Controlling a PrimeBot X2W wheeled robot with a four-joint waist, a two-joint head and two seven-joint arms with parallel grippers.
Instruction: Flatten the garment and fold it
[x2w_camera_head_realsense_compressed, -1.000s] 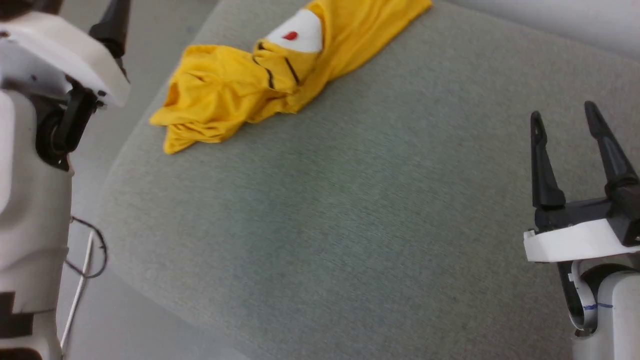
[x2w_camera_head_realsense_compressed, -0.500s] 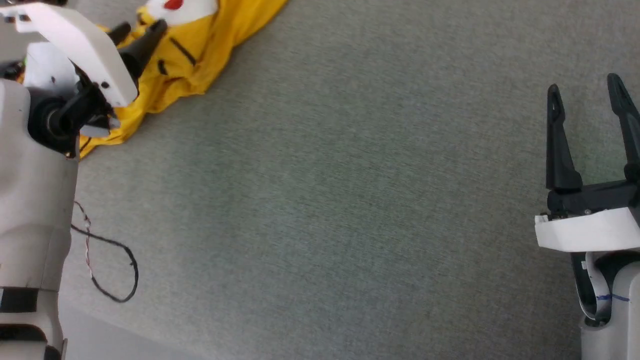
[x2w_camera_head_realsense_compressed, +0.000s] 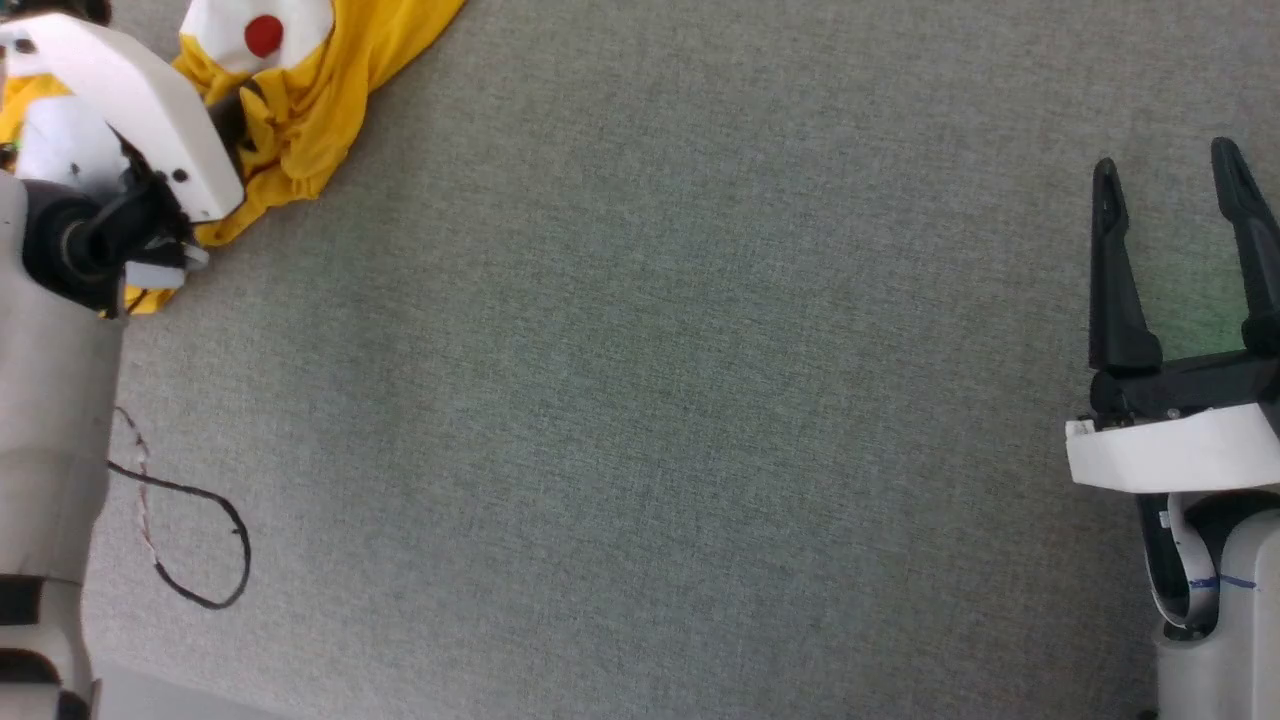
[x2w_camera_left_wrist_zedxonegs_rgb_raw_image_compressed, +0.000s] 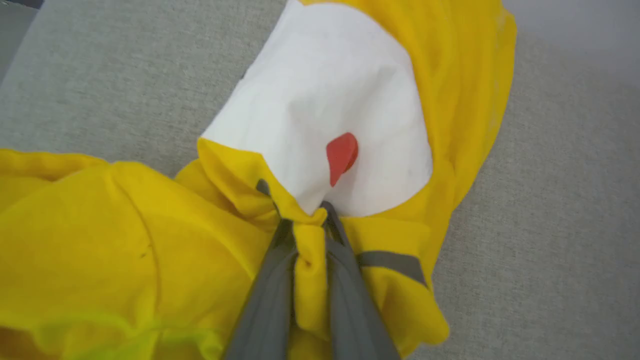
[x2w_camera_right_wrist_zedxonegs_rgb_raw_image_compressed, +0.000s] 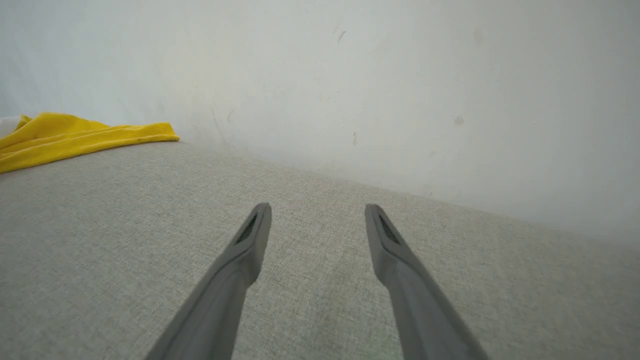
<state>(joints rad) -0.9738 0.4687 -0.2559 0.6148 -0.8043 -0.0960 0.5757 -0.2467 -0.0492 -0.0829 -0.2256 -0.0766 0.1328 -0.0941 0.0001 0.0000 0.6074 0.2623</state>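
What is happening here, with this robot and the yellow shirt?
The robot's left gripper is shut on a fold of the yellow garment, right beside its white patch. The garment lies crumpled, not yet flattened, on a grey fabric surface. The right gripper is open over a bare part of that surface, well apart from the garment.

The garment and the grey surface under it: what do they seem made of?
The garment: thin, soft knit fabric, likely cotton, matte yellow; it bunches into fine folds. Its white patch looks printed and smooth. The grey surface: woven upholstery-like cloth, matte, with a visible fine weave.
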